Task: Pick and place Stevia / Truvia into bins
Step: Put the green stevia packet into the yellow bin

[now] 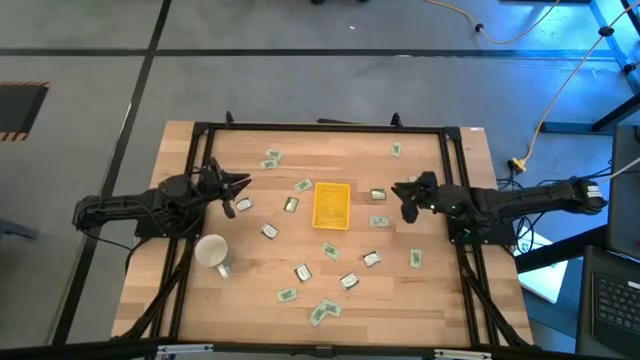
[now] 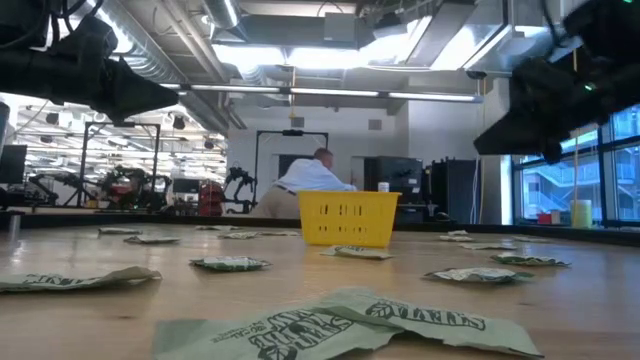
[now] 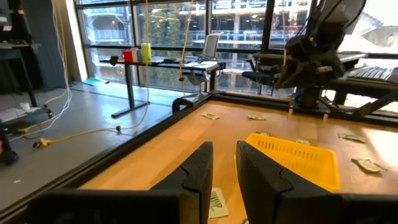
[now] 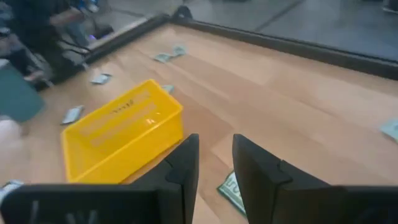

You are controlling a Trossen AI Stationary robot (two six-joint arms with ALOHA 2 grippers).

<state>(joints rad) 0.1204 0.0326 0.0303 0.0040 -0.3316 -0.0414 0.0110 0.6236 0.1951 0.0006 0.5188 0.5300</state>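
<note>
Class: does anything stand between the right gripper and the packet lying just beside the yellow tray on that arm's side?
Nothing visible does. The right gripper hangs open near the packet, with bare table between it and the yellow tray.

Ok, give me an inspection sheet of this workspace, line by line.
Surface: wooden table inside a dark frame.
Job's things: yellow tray at centre, looks empty; sweetener packets scattered all around it.
Clutter: white mug lying near the left arm.
Grippers: left gripper and right gripper both raised, slightly open, holding nothing, flanking the tray.
Cables: yellow cable on the floor beyond the table.
Surroundings: person bent over in the room behind; desks, windows.
</note>
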